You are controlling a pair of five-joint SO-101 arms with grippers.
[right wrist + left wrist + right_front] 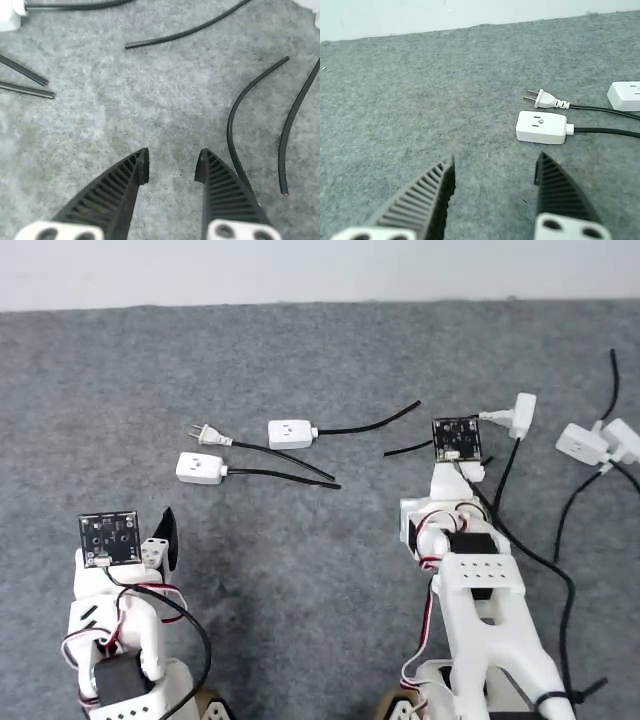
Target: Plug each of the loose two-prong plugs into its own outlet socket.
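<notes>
Gaping left gripper [495, 184]: jaws spread wide and empty, high over the grey carpet [300, 570] at the near left of the table.
Risk at the loose plug [547, 99]: it is small and lies flat. A pinch that lands on its cord rather than its body would probably let it swivel, so the prongs would meet the slots askew.
Risk at the near socket [541, 128]: it sits unfixed on the carpet with its slots on the upper face. A push from the prongs could slide or tip it unless the other arm braces it.
Risk at the black cords [231, 125]: thin ends curl close by the right gripper [171, 167]. Closing or sweeping there could snag one and drag its socket off line.
Plug and left gripper: in the high view the plug lies beyond the open jaws, toward the far wall and a little to the right, well apart, prongs pointing left.
Near socket: just beside the plug, on the gripper's side of it.
Second socket [290, 433]: further right, level with the plug.
Right gripper: fingers parted, holding nothing, over bare carpet between cord ends.
Far right: white pieces [590, 443] lie close together; whether they are mated cannot be told.
</notes>
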